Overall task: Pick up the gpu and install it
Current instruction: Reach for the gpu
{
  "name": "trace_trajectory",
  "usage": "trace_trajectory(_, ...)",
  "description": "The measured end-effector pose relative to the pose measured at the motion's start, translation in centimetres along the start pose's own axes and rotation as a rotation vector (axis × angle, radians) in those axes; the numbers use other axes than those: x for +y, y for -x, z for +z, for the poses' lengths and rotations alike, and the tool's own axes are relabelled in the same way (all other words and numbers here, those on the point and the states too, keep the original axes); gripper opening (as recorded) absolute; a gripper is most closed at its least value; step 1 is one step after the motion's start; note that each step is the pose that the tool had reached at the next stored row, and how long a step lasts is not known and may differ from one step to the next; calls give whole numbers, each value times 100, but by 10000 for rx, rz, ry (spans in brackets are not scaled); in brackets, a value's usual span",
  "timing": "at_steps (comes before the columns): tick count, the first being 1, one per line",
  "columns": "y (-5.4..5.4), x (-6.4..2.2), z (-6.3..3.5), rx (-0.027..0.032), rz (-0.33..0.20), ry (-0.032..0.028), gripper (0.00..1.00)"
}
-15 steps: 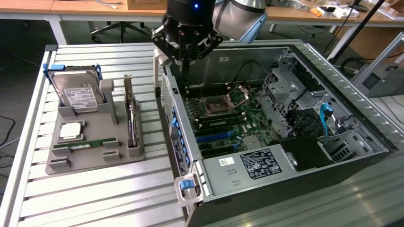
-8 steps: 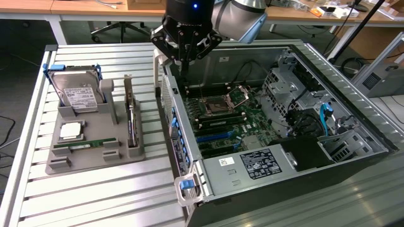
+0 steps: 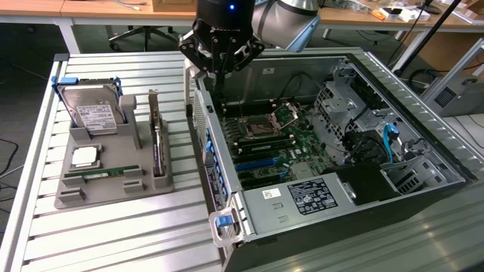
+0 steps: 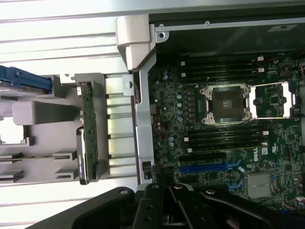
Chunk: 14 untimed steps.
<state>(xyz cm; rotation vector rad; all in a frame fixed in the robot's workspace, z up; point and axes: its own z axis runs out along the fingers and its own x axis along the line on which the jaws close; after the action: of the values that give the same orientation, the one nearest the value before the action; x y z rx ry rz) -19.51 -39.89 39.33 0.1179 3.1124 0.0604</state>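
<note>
The gpu (image 3: 156, 143) is a dark thin card with a silvery end bracket. It stands on edge in a slot of the grey holder (image 3: 113, 192) on the exterior view's left, and appears in the wrist view as gpu (image 4: 86, 143). My gripper (image 3: 216, 72) hangs shut over the rear wall of the open computer case (image 3: 302, 198), above and to the right of the gpu and apart from it. Nothing sits between the black fingers (image 4: 157, 205). The motherboard (image 3: 264, 136) lies open inside the case, with a blue expansion slot (image 4: 209, 168) free.
The grey holder also carries a silver hard drive in a blue frame (image 3: 94, 110), a processor chip (image 3: 85, 157) and a green RAM stick (image 3: 102, 171). The slatted metal table (image 3: 113, 238) surrounds it. Desks and a chair stand behind.
</note>
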Motion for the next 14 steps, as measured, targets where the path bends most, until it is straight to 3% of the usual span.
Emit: trace_trajectory(14,-71,-5,-2,0,0,-1,11)
